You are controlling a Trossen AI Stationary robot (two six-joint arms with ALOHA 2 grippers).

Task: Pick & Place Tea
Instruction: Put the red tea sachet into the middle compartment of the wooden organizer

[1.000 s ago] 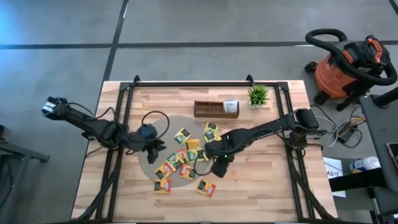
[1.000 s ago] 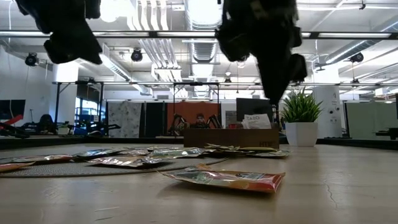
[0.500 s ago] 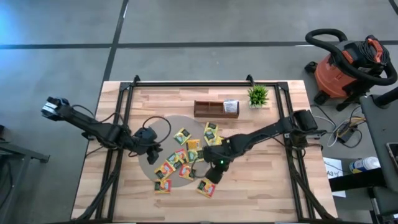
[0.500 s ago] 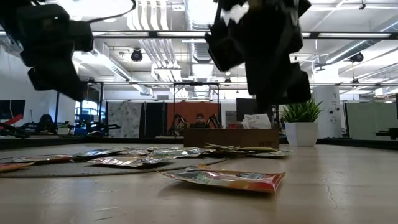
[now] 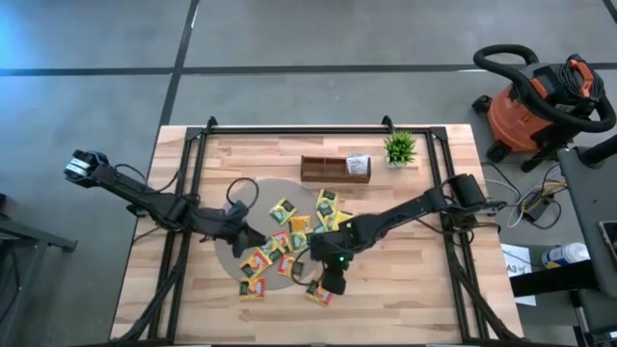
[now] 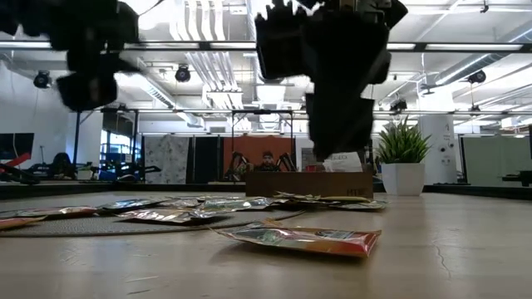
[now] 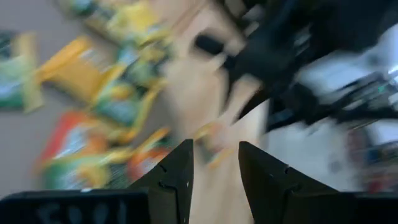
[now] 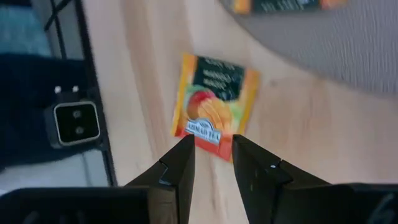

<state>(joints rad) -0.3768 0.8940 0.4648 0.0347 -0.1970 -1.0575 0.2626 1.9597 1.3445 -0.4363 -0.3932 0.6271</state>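
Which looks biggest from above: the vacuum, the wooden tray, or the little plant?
1. The vacuum, easily biggest.
2. The wooden tray.
3. The little plant, smallest.

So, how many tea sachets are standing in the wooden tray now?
1: a white sachet stands in the wooden tray's end compartment, the one nearest the potted plant. The other two compartments look empty from above.

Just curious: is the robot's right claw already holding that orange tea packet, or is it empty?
Empty. The right gripper has its jaws apart, nothing between them, above the orange sachet, which lies flat on the table.
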